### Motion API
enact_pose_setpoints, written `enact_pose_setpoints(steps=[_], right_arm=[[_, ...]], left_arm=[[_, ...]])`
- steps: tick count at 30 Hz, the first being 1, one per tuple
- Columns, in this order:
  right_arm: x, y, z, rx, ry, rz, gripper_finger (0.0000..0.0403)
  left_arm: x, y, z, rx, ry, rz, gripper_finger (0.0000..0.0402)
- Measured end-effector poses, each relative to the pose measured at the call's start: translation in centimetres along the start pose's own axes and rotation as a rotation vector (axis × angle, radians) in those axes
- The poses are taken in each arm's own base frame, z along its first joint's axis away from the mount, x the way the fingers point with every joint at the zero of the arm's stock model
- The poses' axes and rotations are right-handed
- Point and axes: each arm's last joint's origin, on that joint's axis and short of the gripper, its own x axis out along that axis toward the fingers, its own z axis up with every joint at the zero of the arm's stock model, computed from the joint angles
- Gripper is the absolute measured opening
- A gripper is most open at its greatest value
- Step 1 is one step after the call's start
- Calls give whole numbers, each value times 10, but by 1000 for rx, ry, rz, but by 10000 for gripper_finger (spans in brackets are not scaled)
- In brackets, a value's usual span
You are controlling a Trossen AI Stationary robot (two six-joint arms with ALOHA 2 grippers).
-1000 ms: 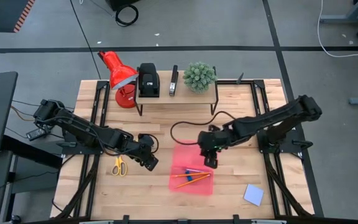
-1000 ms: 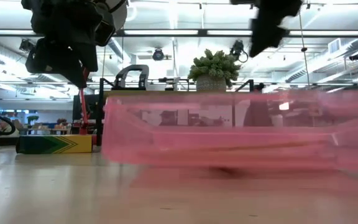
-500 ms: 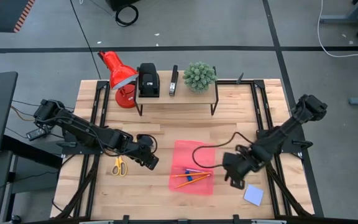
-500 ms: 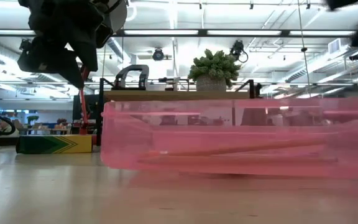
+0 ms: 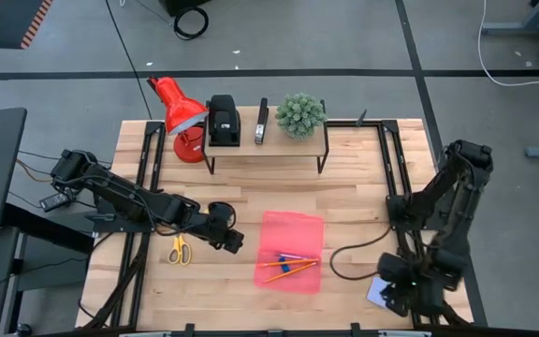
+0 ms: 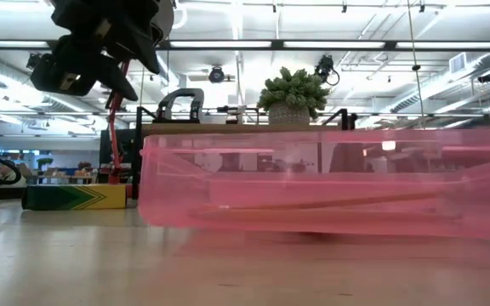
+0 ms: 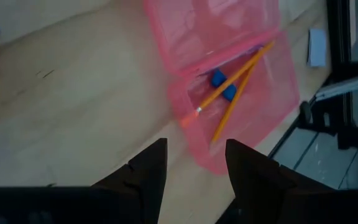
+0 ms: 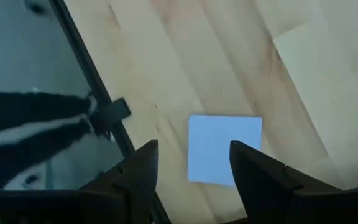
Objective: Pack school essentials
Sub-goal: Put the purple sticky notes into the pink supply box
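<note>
Pink is the colour of the see-through case (image 5: 289,251) lying open near the middle of the desk (image 5: 344,201), so things can be dropped straight in. Inside it I count two orange pencils (image 5: 288,268) lying crossed, and blue bits next to them (image 7: 218,78); I think one is the small blue eraser, but they are too small to be sure.

Three school things are not packed yet. One pair of yellow-handled scissors (image 5: 179,249) lies flat to the left of the pink case. One crayon box (image 6: 75,196) lies on the desk on that side too, seen from the low camera. One pale blue notepad (image 8: 224,148) lies flat to the right of the case, near the desk corner.

The right hand (image 8: 190,163) hangs right over the notepad, with the pad showing between its two fingers. Its fingers are about half open and hold nothing. I think it is there to pick up the pad next. A flat pad is hard to grab, so it may slide.

The left hand (image 7: 194,160) floats just left of the case, between it and the scissors. Its fingers are partly open and empty. It looks like it is waiting.
</note>
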Motion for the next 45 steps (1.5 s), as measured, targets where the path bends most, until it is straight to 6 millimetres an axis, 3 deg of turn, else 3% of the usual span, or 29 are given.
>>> enact_pose_setpoints(steps=[4,10,14,21,27,39,45], right_arm=[[1,-10,-20,31,-107,8,223],[24,-30,-49,107,-21,60,225],[40,-45,-52,158,-25,44,226],[61,-65,-40,138,-63,-52,226],[78,-65,-27,55,19,-11,226],[87,-64,7,-445,112,-47,226],[88,-60,10,-535,169,19,226]], left_arm=[[0,-1,2,-47,-64,-6,172],[2,-8,7,-84,-153,-74,172],[3,-10,13,-94,-187,-95,172],[4,-10,12,-69,-170,-92,172],[4,-9,13,-41,-175,-87,172],[3,-13,9,-37,-166,-125,172],[2,-15,-2,-21,-139,-133,172]])
